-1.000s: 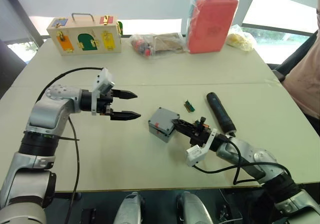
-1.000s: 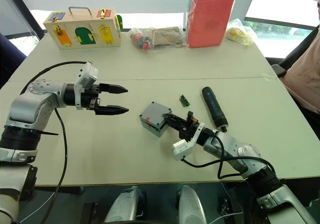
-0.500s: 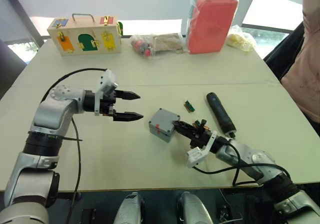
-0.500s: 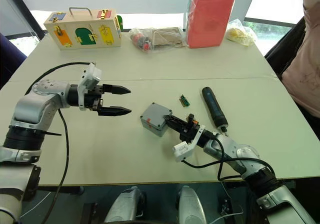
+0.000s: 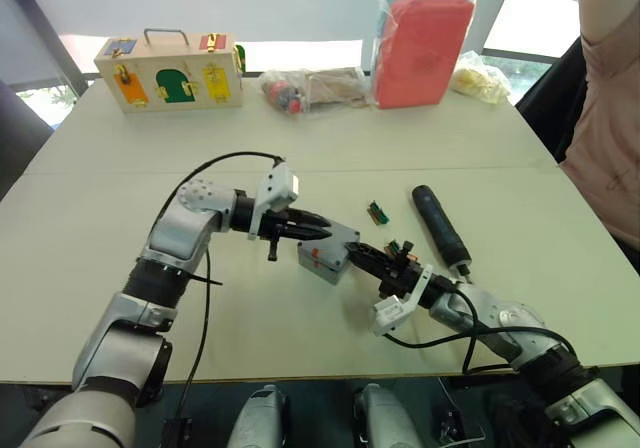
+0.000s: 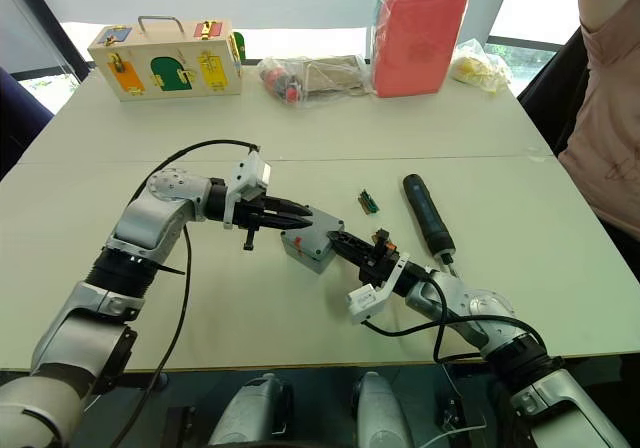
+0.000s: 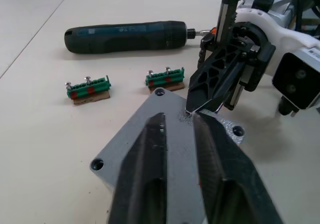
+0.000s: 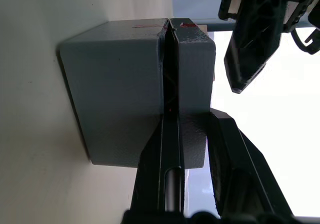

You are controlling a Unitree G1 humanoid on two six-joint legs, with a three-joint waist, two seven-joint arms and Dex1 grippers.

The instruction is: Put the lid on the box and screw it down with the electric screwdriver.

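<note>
Two grippers meet at the box (image 5: 327, 247) near the middle of your table (image 5: 120, 298). On the far left edge stands the wooden box with coloured doors (image 5: 170, 70). Your left gripper (image 5: 318, 232) reaches in from the left, its fingers a little apart and lying flat over the lid (image 7: 170, 134), which already sits on the box. The left wrist view shows open corner screw holes in that lid. Your right gripper (image 5: 362, 255) comes from the right: its fingers are nearly closed and clamp the box. Beyond the box lie two green connector strips (image 7: 89, 88), then the electric screwdriver (image 5: 441, 226), flat on the table, untouched, close beside the right gripper. At the far edge a red case in a plastic bag (image 5: 424, 43) stands upright, and a person's arm (image 5: 606, 118) shows at your far right.
</note>
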